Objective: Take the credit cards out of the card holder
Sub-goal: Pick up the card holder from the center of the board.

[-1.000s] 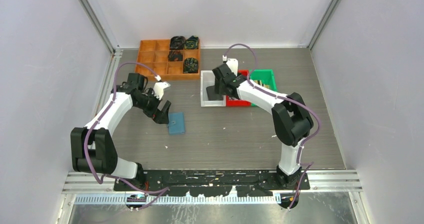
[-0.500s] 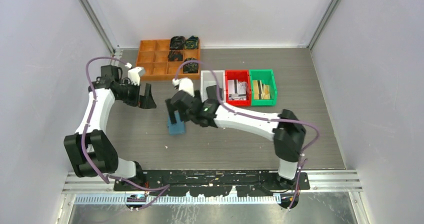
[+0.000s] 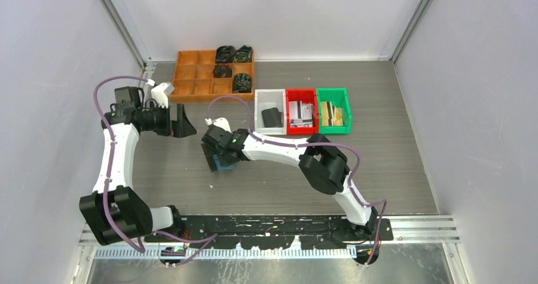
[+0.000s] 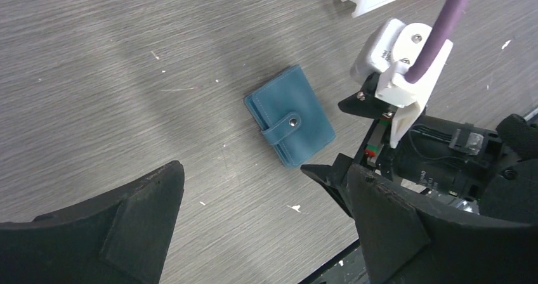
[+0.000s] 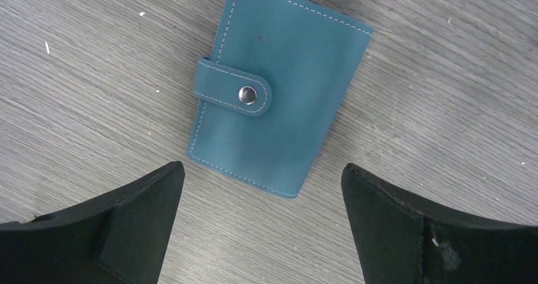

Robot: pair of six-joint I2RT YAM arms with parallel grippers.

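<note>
Your right gripper (image 5: 261, 167): jaws wide, empty, poised over card holder (image 5: 279, 87). Holder flat on table (image 3: 380, 163), left of centre, closed, snap tab fastened. Your left gripper (image 3: 182, 122): farther back-left, jaws wide, empty, apart from holder. Beyond: white bin (image 3: 259, 116), red bin (image 3: 301, 92), green bin (image 3: 333, 92). Orange tray (image 3: 184, 94) farthest.

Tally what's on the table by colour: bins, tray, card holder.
White bin: 1
Red bin: 1
Green bin: 1
Orange tray: 1
Blue card holder: 1
Total: 5
</note>
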